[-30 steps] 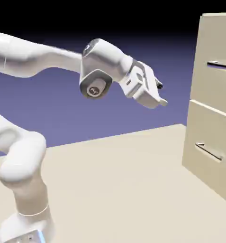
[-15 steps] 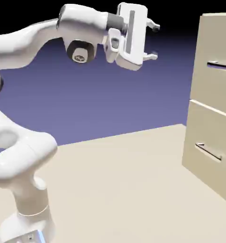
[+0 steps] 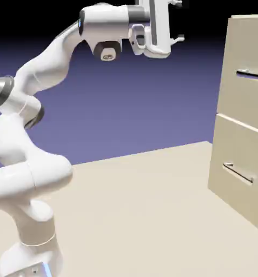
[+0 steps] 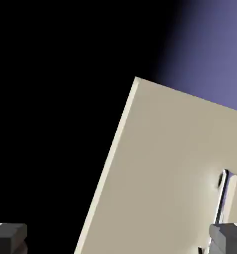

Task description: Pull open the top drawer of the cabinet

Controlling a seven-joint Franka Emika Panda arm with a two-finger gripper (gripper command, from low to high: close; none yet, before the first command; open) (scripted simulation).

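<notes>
Exterior view, near to far. Arm point(image 3: 22, 178): white, rising from lower left, folded in a tall bend, forearm stretched rightward along the top edge. Gripper point(image 3: 178, 20): high in the frame, partly cut by the top edge, fingers pointing right toward the cabinet, spread wide with nothing between them. Well apart from the cabinet, level with or above its top. Table point(image 3: 136, 216): beige, flat. Cabinet point(image 3: 244, 32): beige, boxy, at the right edge, partly cropped. Top drawer point(image 3: 240, 94): upper front, plain, closed flush, thin dark bar handle point(image 3: 252, 74) near its mid-height, running level. Lower drawer point(image 3: 236, 157): below a narrow seam, closed, with a slim bar point(image 3: 238, 173) of its own.

Hand view, rolled sideways. Finger tips point(image 4: 9, 237): two grey blocks at the bottom corners, set far apart, empty gap between. Cabinet point(image 4: 160, 168): slanted beige slab filling the lower right, pale edge on its left side. Handle point(image 4: 223, 196): short metal bar seen upright near the right finger tip, not touched. Remainder black at left, violet at upper right.
</notes>
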